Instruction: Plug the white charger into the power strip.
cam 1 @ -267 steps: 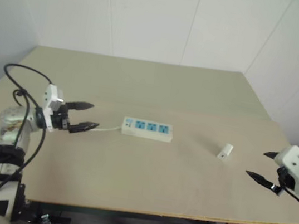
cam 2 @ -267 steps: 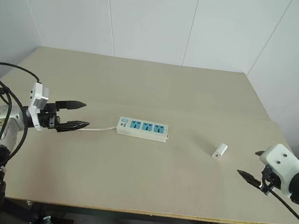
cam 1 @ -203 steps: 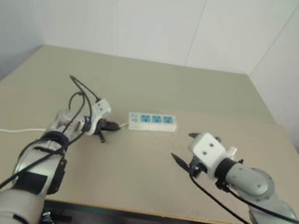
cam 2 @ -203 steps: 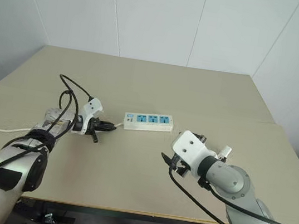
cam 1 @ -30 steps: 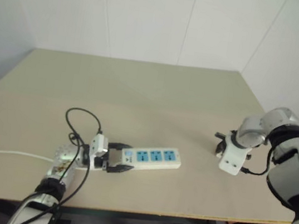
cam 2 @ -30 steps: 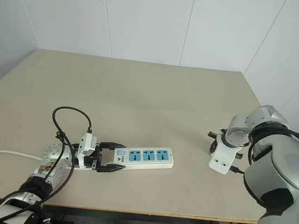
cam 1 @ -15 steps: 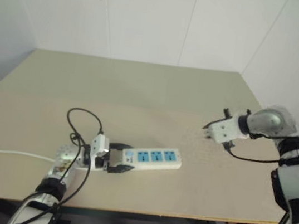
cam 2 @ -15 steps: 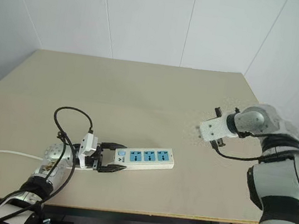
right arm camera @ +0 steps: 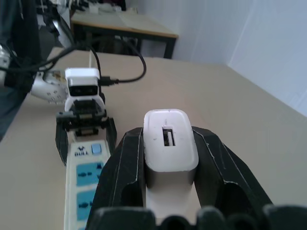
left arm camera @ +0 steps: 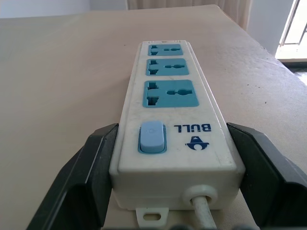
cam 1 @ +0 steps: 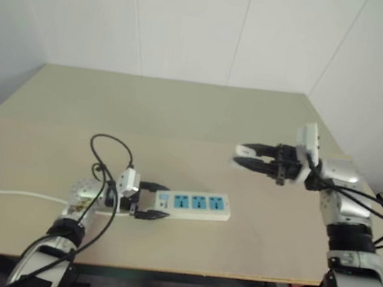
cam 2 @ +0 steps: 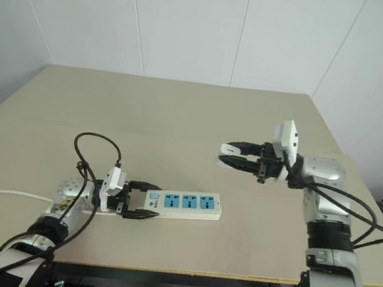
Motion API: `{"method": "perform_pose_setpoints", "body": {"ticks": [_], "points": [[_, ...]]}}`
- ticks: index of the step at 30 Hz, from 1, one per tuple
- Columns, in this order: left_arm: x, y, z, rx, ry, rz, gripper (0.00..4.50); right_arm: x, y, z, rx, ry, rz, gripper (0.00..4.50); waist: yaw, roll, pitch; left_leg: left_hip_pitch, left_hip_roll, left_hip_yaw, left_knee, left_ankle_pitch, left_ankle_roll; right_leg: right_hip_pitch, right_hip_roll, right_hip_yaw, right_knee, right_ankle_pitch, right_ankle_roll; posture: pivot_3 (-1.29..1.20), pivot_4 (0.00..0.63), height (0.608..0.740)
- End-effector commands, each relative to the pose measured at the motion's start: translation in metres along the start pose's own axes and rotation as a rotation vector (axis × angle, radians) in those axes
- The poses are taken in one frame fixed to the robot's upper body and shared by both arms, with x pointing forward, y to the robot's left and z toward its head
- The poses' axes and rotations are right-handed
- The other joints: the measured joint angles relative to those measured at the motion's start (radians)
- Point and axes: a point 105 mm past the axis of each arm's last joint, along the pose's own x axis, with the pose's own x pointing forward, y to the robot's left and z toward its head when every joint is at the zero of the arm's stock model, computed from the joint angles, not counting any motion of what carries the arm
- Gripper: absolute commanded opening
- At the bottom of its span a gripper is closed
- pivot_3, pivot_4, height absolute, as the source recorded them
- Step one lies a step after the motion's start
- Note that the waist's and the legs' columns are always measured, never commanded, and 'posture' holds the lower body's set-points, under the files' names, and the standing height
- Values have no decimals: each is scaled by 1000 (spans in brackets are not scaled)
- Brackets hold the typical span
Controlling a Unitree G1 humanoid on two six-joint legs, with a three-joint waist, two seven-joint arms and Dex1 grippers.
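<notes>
Currently the strip (cam 2: pixel 184 204) lies flat on the table (cam 2: pixel 181 113), near the middle of the near half of the top, with its three blue outlets facing up and its switch (left arm camera: pixel 151 137) at the end nearest the left gripper (cam 2: pixel 141 201). That gripper is level with the tabletop and straddles the switch end: one black finger (left arm camera: pixel 84 179) sits along each long side of the strip, jaws spread wide. In the left wrist view both fingers lie against or just beside the strip's sides; whether they press on it cannot be told. The cord (cam 1: pixel 4 193) leaves the switch end between the fingers and runs off toward the table's left edge.

The right gripper (cam 2: pixel 227 155) is raised above the table, well right of the strip and pointing left toward it. Its two black fingers are clamped on the charger (right arm camera: pixel 169 143), which sits between them with a small slot in its exposed face, as the right wrist view shows. Charger and strip are well apart; no outlet is occupied. From the right wrist view the strip lies beyond and below the charger, with the left gripper at its far end.
</notes>
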Motion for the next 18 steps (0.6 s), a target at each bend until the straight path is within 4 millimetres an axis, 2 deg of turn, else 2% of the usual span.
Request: {"method": "perform_pose_setpoints", "body": {"ticks": [1, 5, 9, 18], "points": [[-6, -8, -10, -6, 63, -49, 3254, 14, 8, 4, 21, -48, 79, 1133, 1, 0, 0, 0, 0, 0, 0, 0, 0, 0, 0, 0, 0, 0, 0, 0, 150, 740], [-12, -9, -11, 1, 79, -54, 3254, 38, 23, -15, 109, -19, 189, 1133, 0, 0, 0, -1, 0, 0, 0, 0, 0, -2, 0, 0, 0, 0, 0, 0, 150, 740], [-14, -10, -12, 9, 92, -66, 3254, 53, 27, -20, 146, 8, 250, 1133, -1, 0, 0, -1, 0, 0, 0, 0, 0, -2, 0, 0, 1, 0, 0, 0, 150, 740], [-7, -11, -11, 12, 75, -71, 3254, 67, 31, -31, 140, 41, 255, 1133, -1, 0, 0, -1, 0, 0, 0, 0, 0, -3, 0, 0, 1, 0, 0, 0, 150, 740]]}}
